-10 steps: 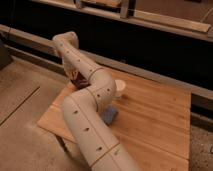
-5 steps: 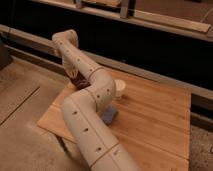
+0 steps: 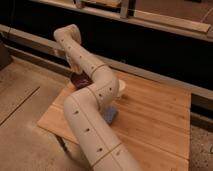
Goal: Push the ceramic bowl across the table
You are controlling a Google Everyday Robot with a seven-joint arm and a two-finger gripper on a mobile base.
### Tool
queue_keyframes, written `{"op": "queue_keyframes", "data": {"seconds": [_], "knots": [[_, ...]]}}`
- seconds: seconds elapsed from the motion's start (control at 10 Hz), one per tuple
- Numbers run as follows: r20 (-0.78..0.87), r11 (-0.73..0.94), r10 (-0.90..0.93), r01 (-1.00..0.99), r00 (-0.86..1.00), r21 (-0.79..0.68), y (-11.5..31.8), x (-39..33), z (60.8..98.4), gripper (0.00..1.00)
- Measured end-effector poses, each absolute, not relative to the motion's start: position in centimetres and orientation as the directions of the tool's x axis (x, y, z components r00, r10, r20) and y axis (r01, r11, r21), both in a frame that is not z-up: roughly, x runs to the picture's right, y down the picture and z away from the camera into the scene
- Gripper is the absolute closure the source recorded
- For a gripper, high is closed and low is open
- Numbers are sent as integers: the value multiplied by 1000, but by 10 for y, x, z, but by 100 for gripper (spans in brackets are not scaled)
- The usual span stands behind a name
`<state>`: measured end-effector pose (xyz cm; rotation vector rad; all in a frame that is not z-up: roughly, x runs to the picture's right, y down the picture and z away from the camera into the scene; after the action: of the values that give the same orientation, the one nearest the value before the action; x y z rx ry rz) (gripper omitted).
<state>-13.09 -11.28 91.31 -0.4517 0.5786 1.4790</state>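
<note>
The ceramic bowl (image 3: 81, 80), dark maroon, sits at the table's (image 3: 155, 120) far left corner, partly hidden behind my white arm (image 3: 90, 100). The arm rises from the bottom of the view, bends at the elbow, reaches up and left, then turns down at the wrist. My gripper (image 3: 73, 69) hangs from that wrist just above and behind the bowl, shut. It is not touching the bowl.
A white cup (image 3: 120, 88) stands just right of my elbow, near the table's far edge. A flat blue sponge (image 3: 111, 116) lies beside my forearm at mid-table. A dark wall with a pale ledge (image 3: 165, 22) runs behind the table; concrete floor lies to the left.
</note>
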Motion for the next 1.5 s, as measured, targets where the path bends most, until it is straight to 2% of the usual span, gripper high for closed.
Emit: {"op": "queue_keyframes", "data": {"seconds": [1.5], "knots": [[-614,50,789,-996,-3,69,-112,-132,914,100]]}}
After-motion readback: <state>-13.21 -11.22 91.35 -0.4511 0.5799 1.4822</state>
